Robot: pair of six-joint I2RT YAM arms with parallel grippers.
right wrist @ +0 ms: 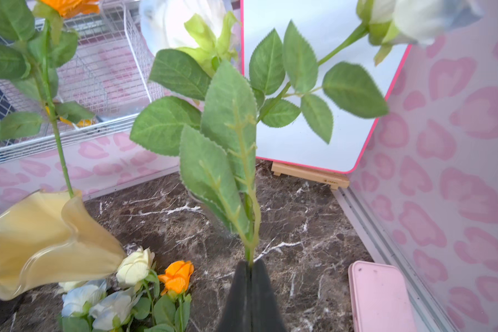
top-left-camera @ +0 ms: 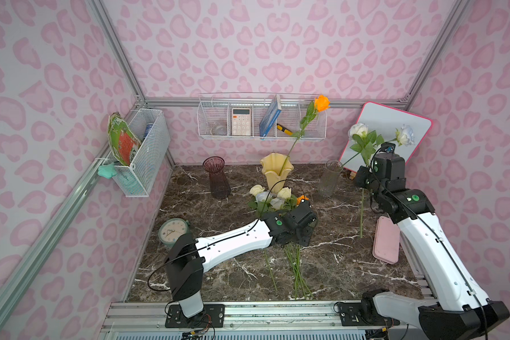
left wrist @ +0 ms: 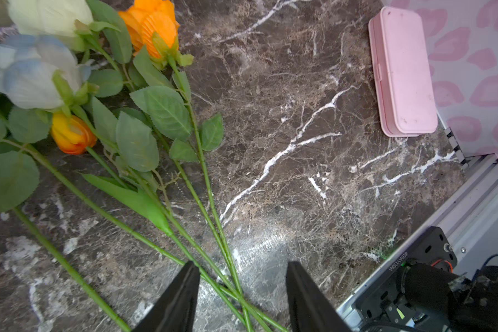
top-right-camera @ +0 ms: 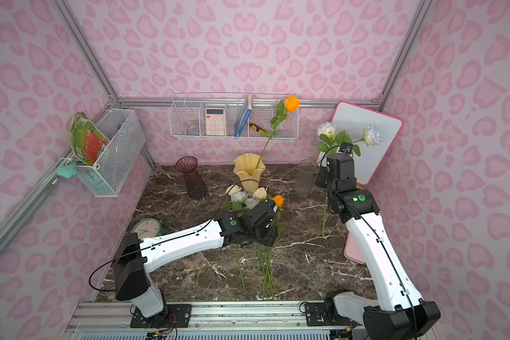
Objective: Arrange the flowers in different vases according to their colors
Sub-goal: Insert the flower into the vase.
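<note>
Several flowers (top-left-camera: 273, 197) lie bunched on the marble, stems towards the front. My left gripper (left wrist: 242, 266) is open well above them, with crossing green stems (left wrist: 213, 201) below its fingers. An orange rose (left wrist: 153, 26), an orange tulip bud (left wrist: 72, 133) and a bluish white rose (left wrist: 32, 72) lie ahead of it. My right gripper (right wrist: 250, 263) is shut on a white rose's (top-left-camera: 358, 129) stem, holding it upright beside the clear vase (top-left-camera: 330, 178). That vase holds a leaning bluish white rose (top-left-camera: 405, 135). The cream-yellow vase (top-left-camera: 276, 172) holds an orange rose (top-left-camera: 321, 103). The purple vase (top-left-camera: 217, 176) holds nothing.
A pink case (top-left-camera: 386, 240) lies at the right edge under the right arm. A whiteboard (top-left-camera: 395, 126) leans in the back right corner. A green clock (top-left-camera: 173, 231) sits front left. White wire baskets hang on the back wall (top-left-camera: 262, 117) and left wall (top-left-camera: 142, 153).
</note>
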